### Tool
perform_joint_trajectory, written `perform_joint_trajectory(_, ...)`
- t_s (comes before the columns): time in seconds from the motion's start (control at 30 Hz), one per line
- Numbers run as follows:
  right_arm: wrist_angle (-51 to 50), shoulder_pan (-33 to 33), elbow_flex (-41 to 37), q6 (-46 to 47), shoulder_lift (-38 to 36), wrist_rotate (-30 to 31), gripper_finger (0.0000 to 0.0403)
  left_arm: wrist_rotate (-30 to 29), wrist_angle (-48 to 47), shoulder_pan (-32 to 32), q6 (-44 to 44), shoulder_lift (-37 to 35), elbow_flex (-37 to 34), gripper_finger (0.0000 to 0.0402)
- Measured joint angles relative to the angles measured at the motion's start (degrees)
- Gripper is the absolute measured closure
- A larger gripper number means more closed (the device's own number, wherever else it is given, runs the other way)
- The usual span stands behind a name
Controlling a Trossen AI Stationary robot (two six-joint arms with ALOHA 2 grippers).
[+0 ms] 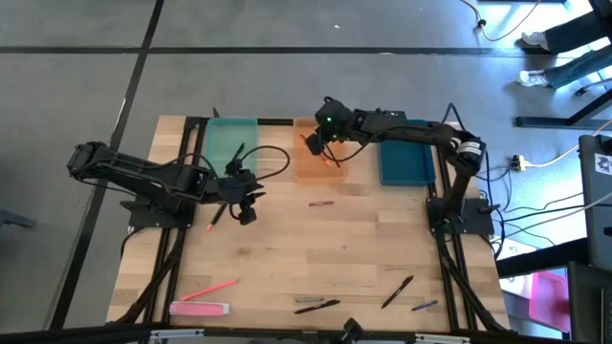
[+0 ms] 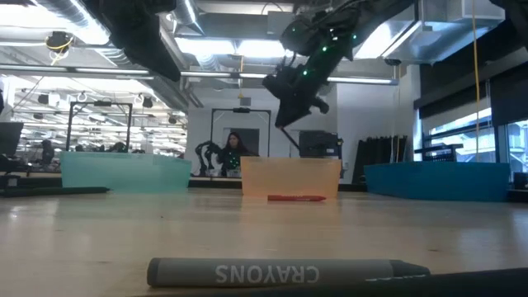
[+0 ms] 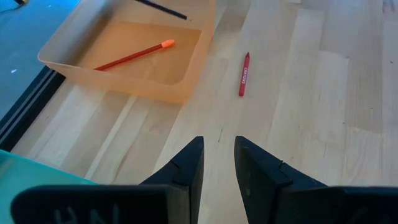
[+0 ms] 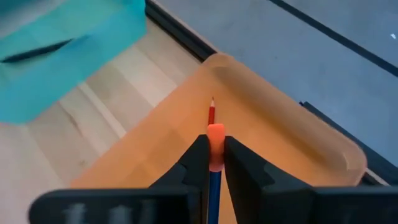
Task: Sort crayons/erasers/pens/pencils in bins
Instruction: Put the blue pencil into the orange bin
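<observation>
your right gripper [image 4: 212, 163] hangs above orange bin [image 4: 292, 134], fingers pinched on pencil [image 4: 215, 140] at its orange eraser end. another pencil [image 3: 134, 55] lies inside that bin. your left gripper [image 3: 217, 163] waits beside teal bin [image 1: 229, 143], fingers slightly apart, holding nothing. red crayon [image 3: 244, 73] lies on table [image 1: 316, 258] near orange bin.

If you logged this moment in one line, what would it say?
right hand: shut on pencil, above orange bin | left hand: open, empty, near teal bin
</observation>
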Motion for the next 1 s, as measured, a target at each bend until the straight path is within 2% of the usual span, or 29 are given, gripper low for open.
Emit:
perform_joint_trajectory(0.47, 2.46, -0.74, -0.02, 1.44, 4.51, 0.00, 0.0354, 0.02, -0.04, 0.00, 0.02, 0.02, 0.00, 0.0319)
perform_joint_trajectory(1.0, 2.52, -0.74, -0.02, 1.73, 4.72, -0.08, 0.0354, 0.00, -0.04, 0.02, 0.04, 0.01, 0.00, 0.0319)
